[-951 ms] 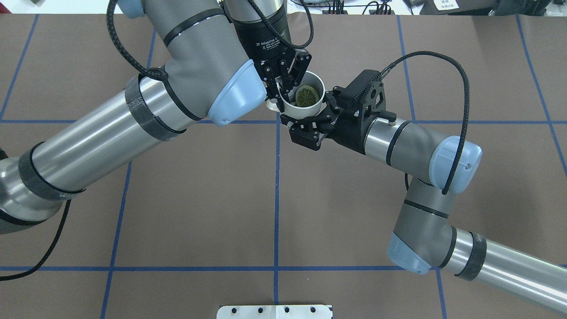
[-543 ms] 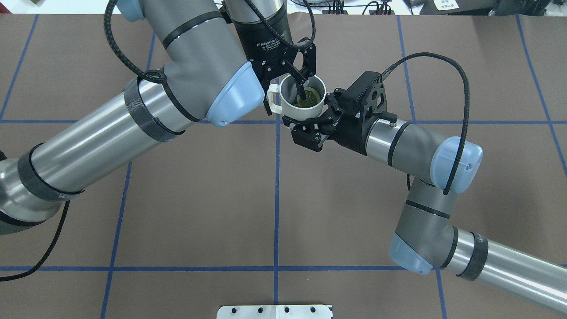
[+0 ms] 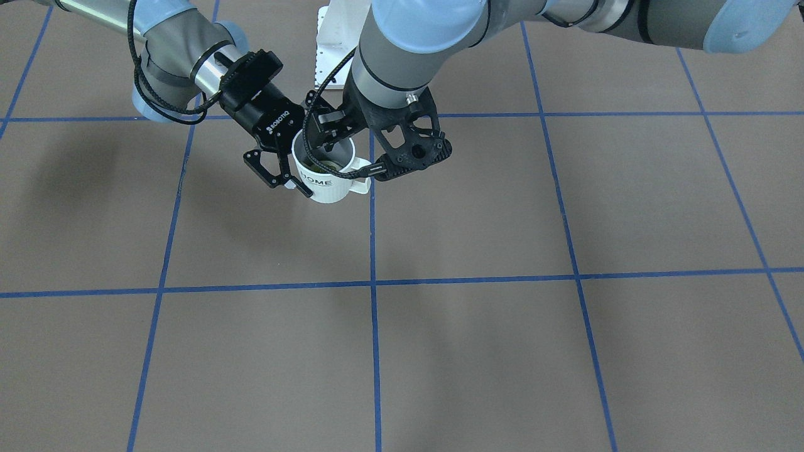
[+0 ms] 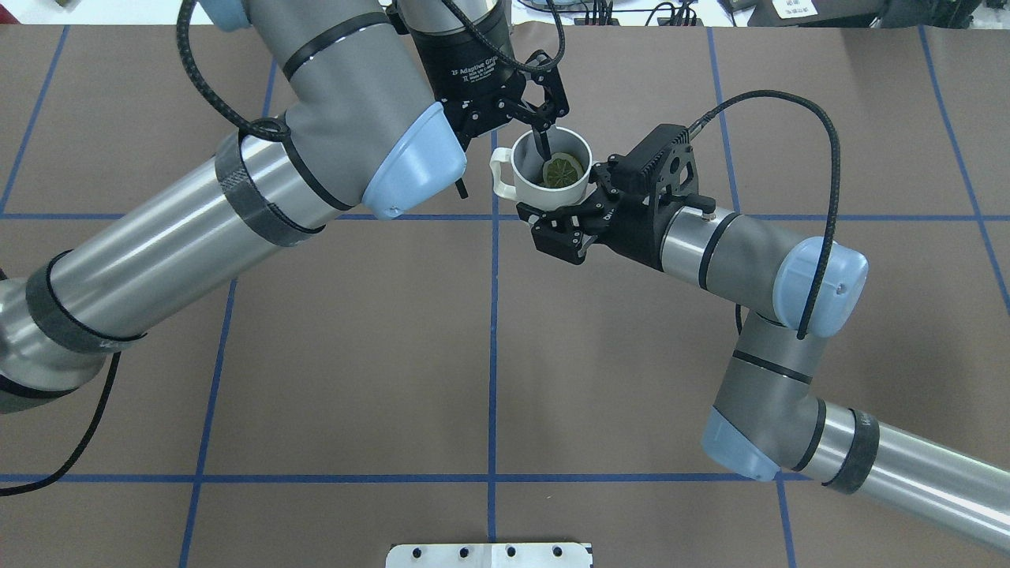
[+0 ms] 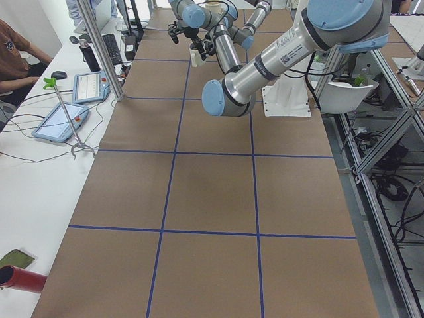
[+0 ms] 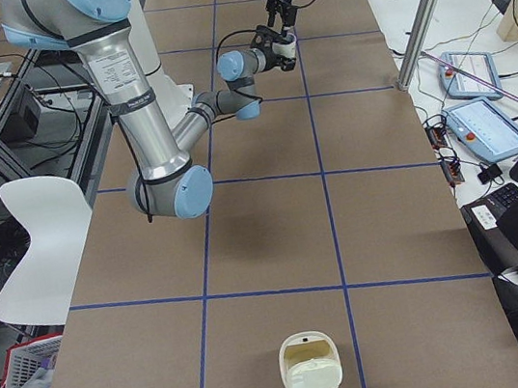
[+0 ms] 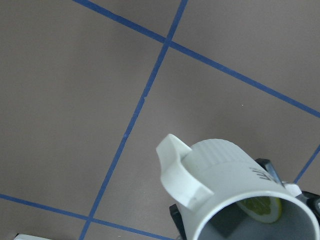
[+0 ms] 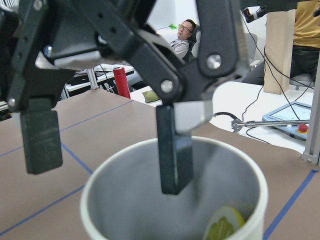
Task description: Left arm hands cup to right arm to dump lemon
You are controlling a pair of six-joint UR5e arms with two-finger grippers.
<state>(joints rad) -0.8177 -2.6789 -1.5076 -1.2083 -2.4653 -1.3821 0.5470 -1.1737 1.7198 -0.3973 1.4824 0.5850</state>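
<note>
The left gripper [image 8: 107,152] has just let go. A second ago its jaws pinched the wall of the cup [image 4: 522,181]; now they stand wide, one finger outside that wall and the other hanging inside the mouth, seemingly clear of it. The right gripper [image 4: 562,193] clasps the cup's body from the side, between its jaws, so the hand-over looks done. The left gripper must lift clear before any tipping. The lemon [image 4: 562,170] lies on the cup's bottom, below the left gripper's inner finger.
</note>
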